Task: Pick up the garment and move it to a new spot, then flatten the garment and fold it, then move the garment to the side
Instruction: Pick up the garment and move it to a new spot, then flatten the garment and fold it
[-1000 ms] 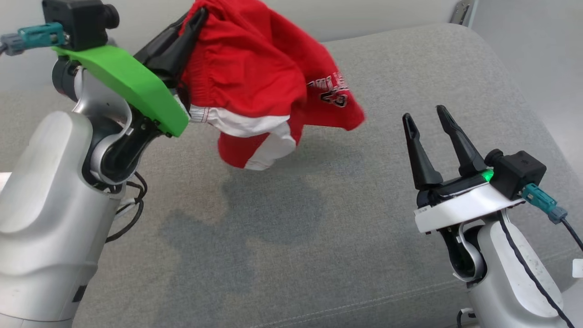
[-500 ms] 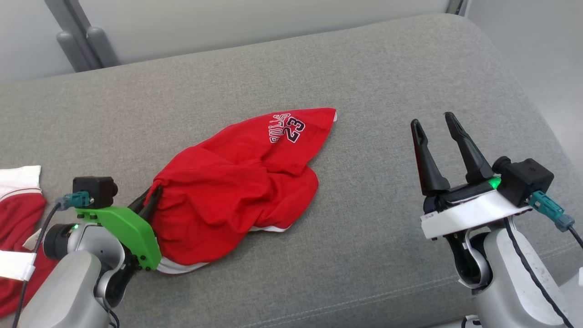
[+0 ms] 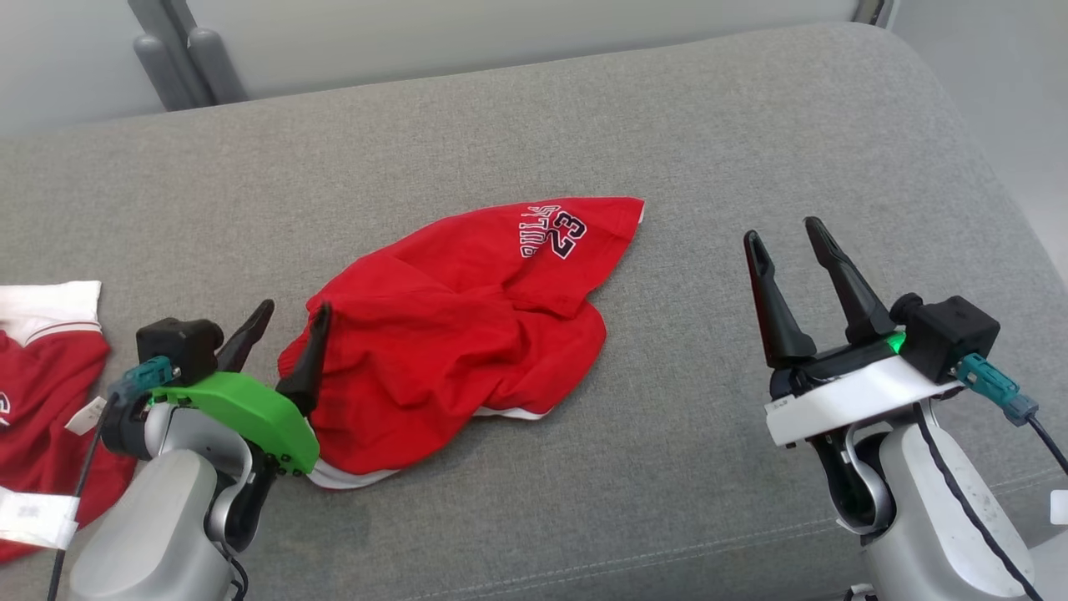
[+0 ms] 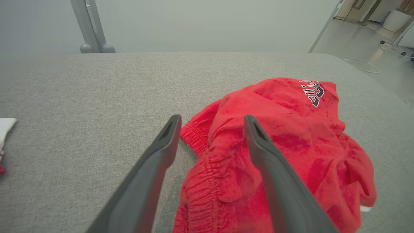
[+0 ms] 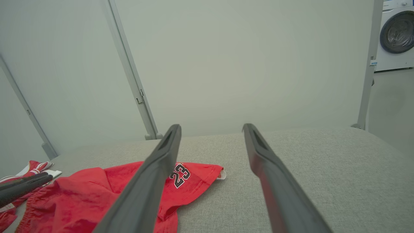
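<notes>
**Change noted.** A second ago the left tool (image 3: 294, 307) was clenched on the shorts (image 3: 450, 351) and held them in the air. Half a second ago the shorts were down on the grey surface (image 3: 667, 125) with the tool still pinching the waistband. Now its fingers stand spread and it has released. One finger rests against the waistband edge and the other stands over bare surface. The right tool (image 3: 783, 231) is unchanged: fingers apart, holding nothing, well off to the shorts' right.

**Position of shorts.** They lie in a crumpled heap near the middle of the surface. The leg with the printed number points away from the robot, and a white hem shows at the near edge.

**Meaning for task.** The move to a new spot appears done. Flattening, folding and setting aside are all still to do.

**Containers.** None seen. Another red and white garment (image 3: 42, 367) lies loose at the left edge.
</notes>
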### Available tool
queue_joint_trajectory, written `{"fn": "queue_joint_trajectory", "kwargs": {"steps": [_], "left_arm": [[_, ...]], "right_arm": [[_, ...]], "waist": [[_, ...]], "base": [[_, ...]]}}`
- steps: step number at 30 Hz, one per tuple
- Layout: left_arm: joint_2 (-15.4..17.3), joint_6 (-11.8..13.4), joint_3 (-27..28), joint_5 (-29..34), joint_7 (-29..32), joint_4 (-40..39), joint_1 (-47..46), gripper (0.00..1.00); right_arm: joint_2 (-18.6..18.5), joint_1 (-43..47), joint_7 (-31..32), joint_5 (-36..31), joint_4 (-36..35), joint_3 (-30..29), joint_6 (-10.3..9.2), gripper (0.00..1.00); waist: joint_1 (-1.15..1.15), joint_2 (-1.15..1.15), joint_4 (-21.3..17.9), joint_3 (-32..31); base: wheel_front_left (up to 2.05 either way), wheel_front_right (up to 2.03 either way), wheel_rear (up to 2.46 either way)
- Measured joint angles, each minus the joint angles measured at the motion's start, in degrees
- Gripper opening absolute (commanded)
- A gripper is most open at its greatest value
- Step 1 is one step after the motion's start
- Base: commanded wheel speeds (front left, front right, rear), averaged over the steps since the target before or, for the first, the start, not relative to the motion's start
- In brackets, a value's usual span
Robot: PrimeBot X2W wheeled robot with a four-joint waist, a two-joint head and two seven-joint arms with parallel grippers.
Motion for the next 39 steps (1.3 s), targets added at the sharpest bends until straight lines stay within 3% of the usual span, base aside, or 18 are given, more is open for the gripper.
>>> {"fn": "queue_joint_trajectory", "kwargs": {"steps": [4, 12, 25, 39], "left_arm": [[-0.5, 0.3, 1.3, 0.0, -3.6, -0.6, 0.1, 1.00], [-0.8, 2.1, 2.2, 0.0, -4.1, -1.3, 4.8, 1.00], [-0.4, 2.3, -0.6, 2.7, -4.2, -0.5, 11.4, 1.00], [0.3, 1.9, -2.5, 3.1, -3.5, 1.3, 12.5, 1.00]], "right_arm": [[0.0, 0.2, 0.0, 0.0, 0.6, 0.0, 0.00, 1.00], [0.0, 3.0, 0.0, 1.0, 2.0, 0.4, 0.02, 1.00], [0.0, 4.8, 0.0, 2.1, 3.4, 1.6, 0.52, 1.00], [-0.6, 4.7, 0.0, 2.6, 6.7, 3.9, 0.52, 1.00]], "waist": [[0.00, 0.00, 0.3, -0.9], [0.00, 0.00, 1.0, -2.4], [0.00, 0.00, 2.0, -2.5], [0.00, 0.00, 2.1, -1.5]], "base": [[0.00, 0.00, 0.00], [0.00, 0.00, 0.00], [0.00, 0.00, 0.00], [0.00, 0.00, 0.00]]}}
